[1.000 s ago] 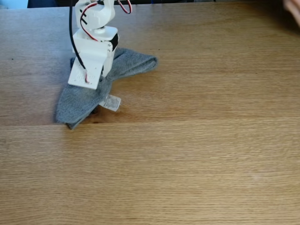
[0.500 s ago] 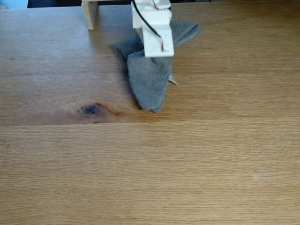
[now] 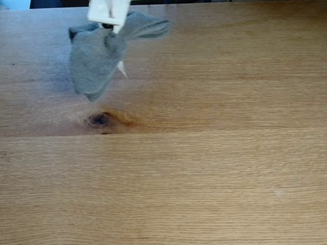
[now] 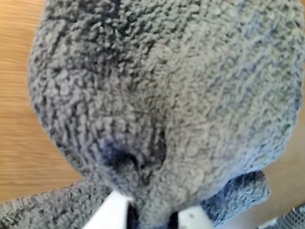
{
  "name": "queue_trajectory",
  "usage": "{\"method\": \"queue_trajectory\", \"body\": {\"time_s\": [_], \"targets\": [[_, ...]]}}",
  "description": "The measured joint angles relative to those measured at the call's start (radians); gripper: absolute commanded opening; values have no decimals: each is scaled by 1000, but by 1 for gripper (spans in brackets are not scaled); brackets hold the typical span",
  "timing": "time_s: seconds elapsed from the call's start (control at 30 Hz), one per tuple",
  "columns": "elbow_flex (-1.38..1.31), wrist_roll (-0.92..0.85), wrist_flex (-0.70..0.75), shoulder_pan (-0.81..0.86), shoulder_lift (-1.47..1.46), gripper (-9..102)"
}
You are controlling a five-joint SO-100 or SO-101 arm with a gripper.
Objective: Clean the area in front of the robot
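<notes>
My claw [image 4: 150, 217] pinches the grey cloth [image 3: 94, 56], upper left; I should press it flat against the table [image 3: 214, 168] when wiping.

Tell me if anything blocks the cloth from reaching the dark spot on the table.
Nothing visible does. The gripper is shut on the grey cloth, which hangs just above the dark spot in the fixed view. Between them is bare wooden table.

The robot's white pincer [image 4: 151, 217] is closed, its two fingertips [image 4: 110, 212] nearly together.
</notes>
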Motion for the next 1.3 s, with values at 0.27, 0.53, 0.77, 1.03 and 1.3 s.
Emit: {"method": "queue_trajectory", "body": {"time_s": [0.27, 0.53, 0.77, 1.03, 1.3], "targets": [[0, -141, -89, 242, -178, 0], [0, -137, -258, 344, -394, 0], [0, -138, -393, 371, -509, 3], [-2, -133, -476, 348, -578, 37], [-2, -71, -520, 348, -554, 40]]}}
